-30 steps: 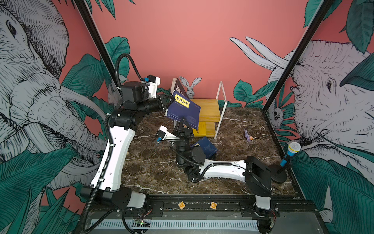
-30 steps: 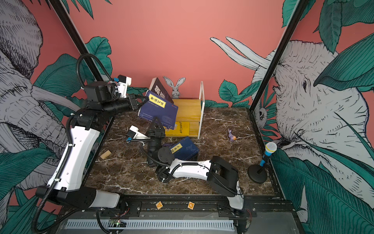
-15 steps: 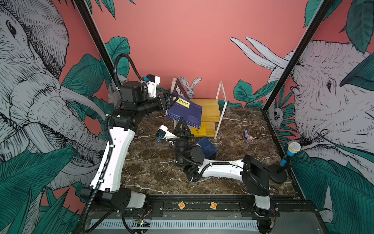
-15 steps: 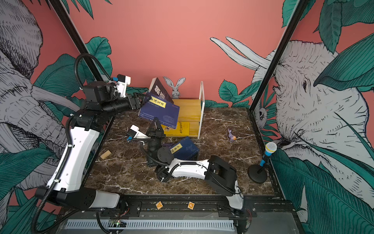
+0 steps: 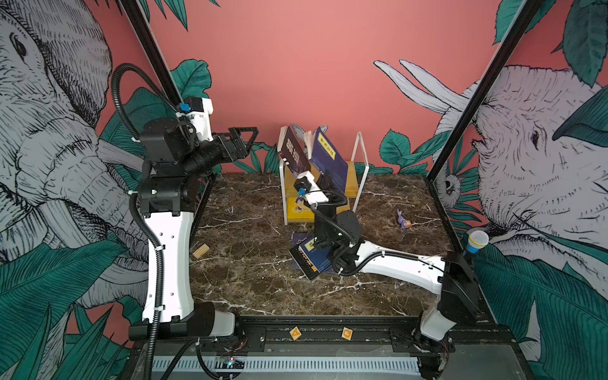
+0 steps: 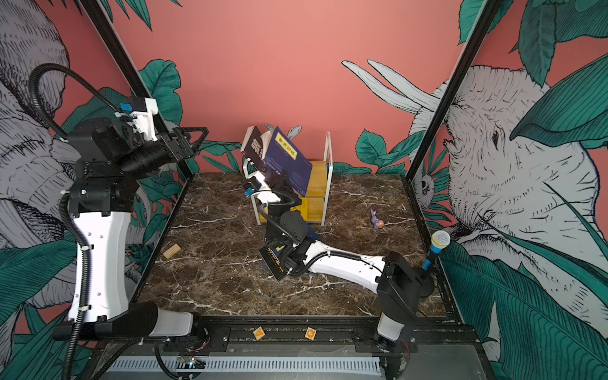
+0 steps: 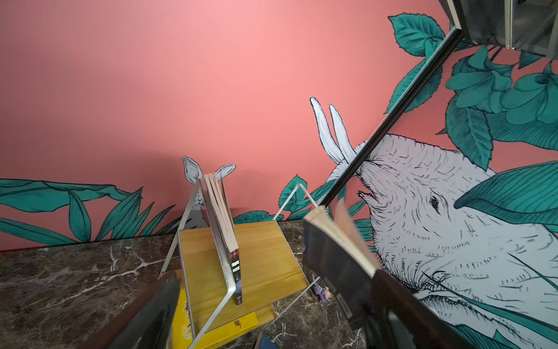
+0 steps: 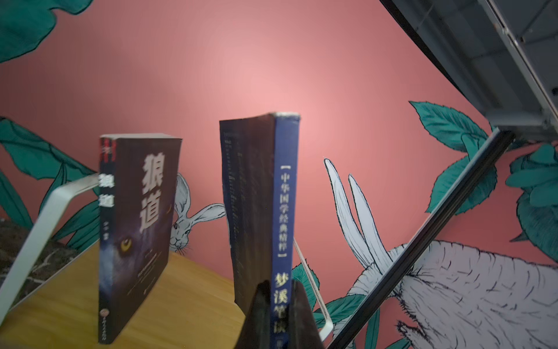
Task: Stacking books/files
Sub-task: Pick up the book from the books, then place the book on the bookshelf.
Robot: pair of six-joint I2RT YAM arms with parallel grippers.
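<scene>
Marble tabletop (image 5: 250, 230) under a pink mural wall (image 5: 296, 65): we see the navy paperback with a yellow label strip (image 5: 329, 157) tilted over the yellow wooden shelf with white metal ends (image 5: 351, 179), apart from the dark wolf-eyed paperback (image 5: 293, 149) leaning on one end. Our right gripper (image 8: 279, 287) pinches the navy spine, jaws narrow; the book's foot is hidden, so we cannot tell whether it rests. Our left gripper (image 5: 245, 139) gapes wide, empty, well apart. Our right arm (image 5: 394, 263) covers much of the flat navy books (image 5: 307, 260).
</scene>
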